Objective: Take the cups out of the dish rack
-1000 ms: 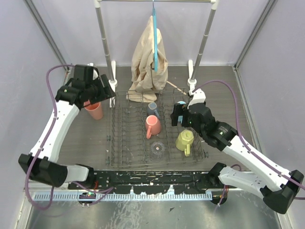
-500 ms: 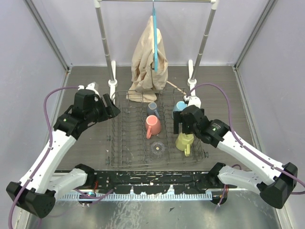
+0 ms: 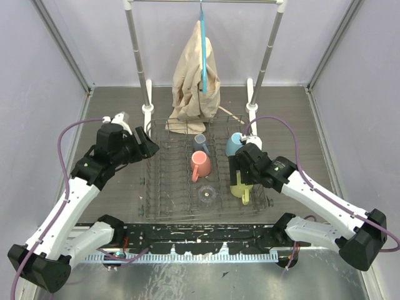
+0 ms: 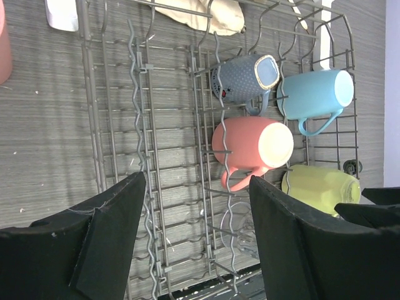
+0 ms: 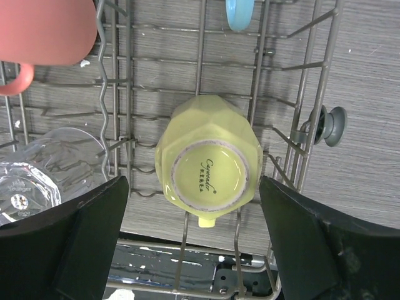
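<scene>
The dish rack holds a grey-blue mug, a salmon-pink mug, a light blue mug, a pale yellow mug and a clear glass. My right gripper is open just above the yellow mug, which stands upside down between its fingers. My left gripper is open and empty over the rack's left edge. A second salmon-pink mug shows at the left wrist view's edge, on the table left of the rack.
A silver clothes rail with beige cloth and a blue hanger stands behind the rack, with its white feet on the table. A grey knob sticks out at the rack's right side. Enclosure walls stand on both sides.
My left gripper has left the salmon-pink mug on the table and moved back toward me by the rack's left edge. My right gripper has moved from the light blue mug to over the yellow mug.
</scene>
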You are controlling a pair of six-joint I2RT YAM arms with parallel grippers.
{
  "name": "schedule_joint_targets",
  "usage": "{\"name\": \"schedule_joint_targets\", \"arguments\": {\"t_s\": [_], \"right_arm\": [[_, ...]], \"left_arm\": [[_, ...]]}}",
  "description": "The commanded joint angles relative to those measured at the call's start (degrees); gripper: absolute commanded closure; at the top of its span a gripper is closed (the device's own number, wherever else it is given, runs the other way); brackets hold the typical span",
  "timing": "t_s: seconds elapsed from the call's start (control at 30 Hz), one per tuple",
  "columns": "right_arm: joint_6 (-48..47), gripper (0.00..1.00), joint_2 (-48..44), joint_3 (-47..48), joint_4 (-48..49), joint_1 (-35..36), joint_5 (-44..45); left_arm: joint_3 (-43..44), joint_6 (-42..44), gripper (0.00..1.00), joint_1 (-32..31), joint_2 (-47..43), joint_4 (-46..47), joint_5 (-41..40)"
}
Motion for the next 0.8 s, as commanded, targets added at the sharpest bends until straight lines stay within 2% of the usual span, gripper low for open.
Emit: {"name": "schedule_joint_targets", "arguments": {"t_s": [0.0,0.43,0.67,0.73,0.77], "right_arm": [[1.09,0.08,2.11,-0.70,0.37,0.02,-1.32],[0.21,0.08,9.00,-2.61,5.73,0.00,-3.48],[0.28,0.08,9.80,-3.53,8.48,0.02,-1.98],[0.27,0.11,9.79,-3.92,8.93,0.00,-1.57],[0.24,0.16,9.82,-4.17,9.11,0.02,-1.29]], "left_arm": [[-0.80,-0.22,0.26,-0.20,-0.96,3.64,2.01],[-2.67,0.43,0.25,-0.20,-2.86,4.45,2.91],[-2.95,0.35,0.25,-0.20,-2.90,4.25,3.19],[-2.96,0.27,0.24,-0.20,-2.94,4.27,3.19],[-3.01,0.22,0.25,-0.20,-2.92,4.27,3.26]]}}
